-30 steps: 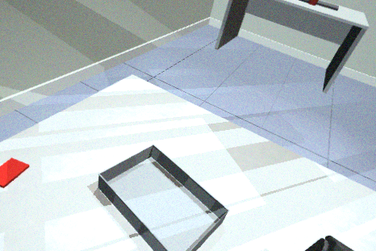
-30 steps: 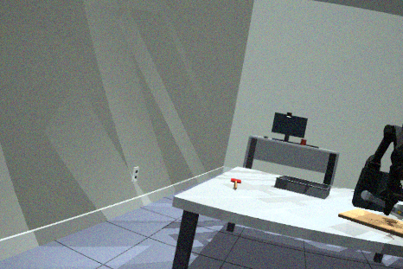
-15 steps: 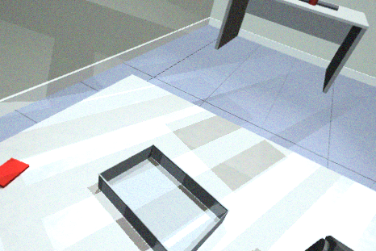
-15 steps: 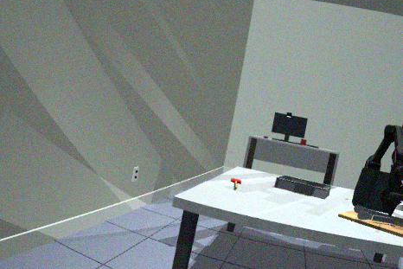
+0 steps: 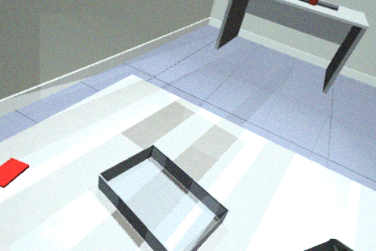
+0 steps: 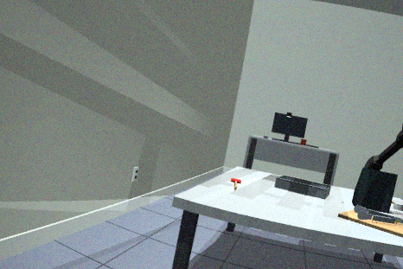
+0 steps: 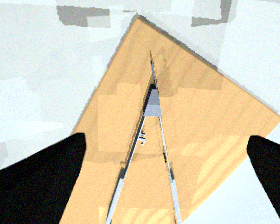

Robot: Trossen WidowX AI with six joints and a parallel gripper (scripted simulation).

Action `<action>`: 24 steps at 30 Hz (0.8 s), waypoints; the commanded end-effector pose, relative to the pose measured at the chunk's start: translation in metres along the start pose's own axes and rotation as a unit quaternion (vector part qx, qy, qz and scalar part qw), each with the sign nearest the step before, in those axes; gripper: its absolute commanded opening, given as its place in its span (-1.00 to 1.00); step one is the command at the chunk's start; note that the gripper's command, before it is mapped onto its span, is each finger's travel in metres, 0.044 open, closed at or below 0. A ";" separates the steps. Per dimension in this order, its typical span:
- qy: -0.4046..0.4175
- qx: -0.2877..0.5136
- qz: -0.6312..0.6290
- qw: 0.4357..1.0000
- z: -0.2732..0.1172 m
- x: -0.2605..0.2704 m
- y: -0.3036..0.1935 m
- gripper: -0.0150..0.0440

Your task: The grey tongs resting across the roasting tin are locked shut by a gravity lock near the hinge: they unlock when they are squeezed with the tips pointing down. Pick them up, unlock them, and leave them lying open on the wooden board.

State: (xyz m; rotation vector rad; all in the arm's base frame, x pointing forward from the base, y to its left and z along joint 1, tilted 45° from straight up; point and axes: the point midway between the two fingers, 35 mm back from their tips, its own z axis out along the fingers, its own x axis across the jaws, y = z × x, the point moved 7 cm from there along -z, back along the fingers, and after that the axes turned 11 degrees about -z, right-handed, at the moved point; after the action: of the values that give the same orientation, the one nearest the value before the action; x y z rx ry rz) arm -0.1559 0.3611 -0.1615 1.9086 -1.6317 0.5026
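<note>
The grey tongs (image 7: 152, 107) lie on the wooden board (image 7: 191, 90) (image 6: 346, 215) in the wrist view. Their two arms are spread apart in a V from the hinge end, and the lower ends run out of the frame. My gripper (image 7: 167, 141) is open and empty. Its black fingers stand wide to the left and right of the tongs, touching neither arm. The dark roasting tin (image 5: 125, 211) (image 6: 298, 187) stands on the table with nothing across it.
A red object (image 5: 12, 172) (image 6: 235, 180) is on the table to the left of the tin. The black arm (image 6: 376, 188) stands over the board at the right in the exterior view. A desk (image 5: 290, 5) with a monitor stands beyond the table.
</note>
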 end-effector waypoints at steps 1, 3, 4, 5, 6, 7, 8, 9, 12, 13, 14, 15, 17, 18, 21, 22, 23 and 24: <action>0.007 -0.006 0.011 1.000 -0.004 0.001 0.003 1.00; 0.007 -0.006 0.011 1.000 -0.004 0.001 0.003 1.00; 0.007 -0.006 0.011 1.000 -0.004 0.001 0.003 1.00; 0.007 -0.006 0.010 1.000 -0.006 0.000 0.003 1.00; 0.006 -0.007 0.009 1.000 -0.010 0.000 0.003 1.00; 0.004 -0.009 0.007 1.000 -0.016 0.000 0.002 1.00; 0.002 -0.011 0.005 1.000 -0.022 0.000 0.002 1.00; 0.000 -0.012 0.003 1.000 -0.029 0.000 0.001 1.00; -0.004 -0.016 -0.003 1.000 -0.045 0.000 -0.001 1.00; -0.004 -0.016 -0.003 1.000 -0.045 0.000 -0.001 1.00; -0.004 -0.016 -0.003 1.000 -0.045 0.000 -0.001 1.00; -0.004 -0.016 -0.003 1.000 -0.045 0.000 -0.001 1.00; -0.004 -0.016 -0.003 1.000 -0.045 0.000 -0.001 1.00; -0.004 -0.016 -0.003 1.000 -0.045 0.000 -0.001 1.00; -0.004 -0.016 -0.003 1.000 -0.045 0.000 -0.001 1.00; -0.004 -0.016 -0.003 1.000 -0.045 0.000 -0.001 1.00; -0.004 -0.016 -0.003 1.000 -0.045 0.000 -0.001 1.00; -0.004 -0.016 -0.003 1.000 -0.045 0.000 -0.001 1.00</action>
State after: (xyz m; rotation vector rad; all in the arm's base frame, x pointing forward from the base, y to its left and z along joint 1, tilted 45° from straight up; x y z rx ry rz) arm -0.1510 0.3882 -0.1285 1.8891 -1.6351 0.4741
